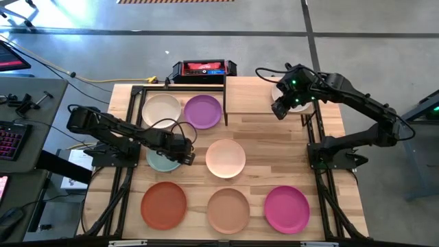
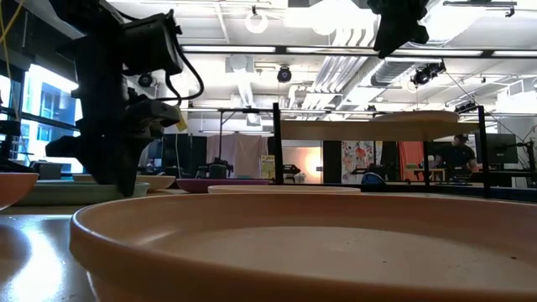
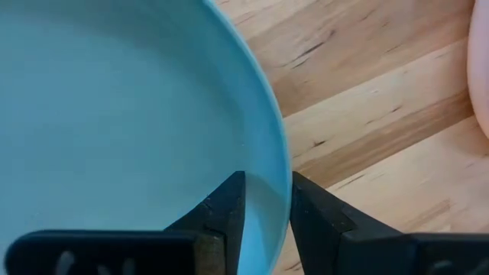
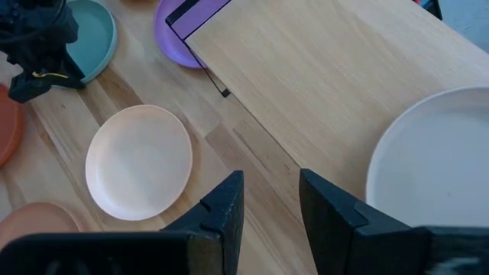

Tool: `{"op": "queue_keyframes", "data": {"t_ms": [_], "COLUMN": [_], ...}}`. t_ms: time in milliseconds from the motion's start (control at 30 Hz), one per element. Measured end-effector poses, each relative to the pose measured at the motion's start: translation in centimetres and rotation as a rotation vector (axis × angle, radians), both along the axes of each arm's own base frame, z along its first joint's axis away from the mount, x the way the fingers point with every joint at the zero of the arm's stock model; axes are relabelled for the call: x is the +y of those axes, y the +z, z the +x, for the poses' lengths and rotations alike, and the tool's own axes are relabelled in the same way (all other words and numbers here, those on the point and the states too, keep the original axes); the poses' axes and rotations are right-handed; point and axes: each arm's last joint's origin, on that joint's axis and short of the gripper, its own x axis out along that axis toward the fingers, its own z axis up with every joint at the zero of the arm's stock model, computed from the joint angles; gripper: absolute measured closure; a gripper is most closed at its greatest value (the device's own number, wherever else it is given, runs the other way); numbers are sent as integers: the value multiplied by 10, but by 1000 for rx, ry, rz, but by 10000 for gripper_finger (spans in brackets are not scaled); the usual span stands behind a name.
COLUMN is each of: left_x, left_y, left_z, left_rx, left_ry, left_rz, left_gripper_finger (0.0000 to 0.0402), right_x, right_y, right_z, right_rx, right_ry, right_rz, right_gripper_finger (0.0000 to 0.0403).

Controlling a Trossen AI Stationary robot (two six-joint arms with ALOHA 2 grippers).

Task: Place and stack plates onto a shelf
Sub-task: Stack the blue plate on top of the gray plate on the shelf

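The left claw (image 3: 267,221) is straddling the rim of the pale teal plate (image 3: 114,114), one finger inside the dish and the other outside; the fingers (image 3: 221,214) are sitting close on either side of the rim, but whether they are gripping it cannot be told. That plate is lying on the desk (image 1: 274,147) near its left edge, about midway between the far and near edges, mostly covered by the left arm in the high view. The right claw (image 1: 280,110) is hanging released, its fingers apart and holding nothing, above the shelf (image 1: 250,96) at the far side of the desk, just beside the grey plate (image 4: 435,160) that is resting on the shelf's right part. The cream plate (image 1: 161,110) and purple plate (image 1: 203,111) are lying at the far left of the desk, the purple one just left of the shelf. The pale pink plate (image 1: 226,158) is sitting near the middle. Along the near edge, the rust orange plate (image 1: 164,204), tan plate (image 1: 228,210) and magenta plate (image 1: 287,208) are lying in a row from left to right.
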Motion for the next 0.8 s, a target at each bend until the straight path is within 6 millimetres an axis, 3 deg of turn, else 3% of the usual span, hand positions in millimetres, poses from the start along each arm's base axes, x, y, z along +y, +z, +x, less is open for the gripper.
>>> {"op": "queue_keyframes", "data": {"t_ms": [333, 800], "left_x": [0, -8], "left_y": [0, 13], "left_z": [0, 11], "left_rx": [-5, -30], "left_ry": [-39, -165], "left_rz": [4, 11], "left_gripper_finger": [390, 394], "right_x": [0, 0], "right_y": [0, 0], "right_z": [0, 0], "right_rx": [0, 0], "right_ry": [0, 0], "right_rz": [0, 1], "right_gripper_finger": [297, 297]}}
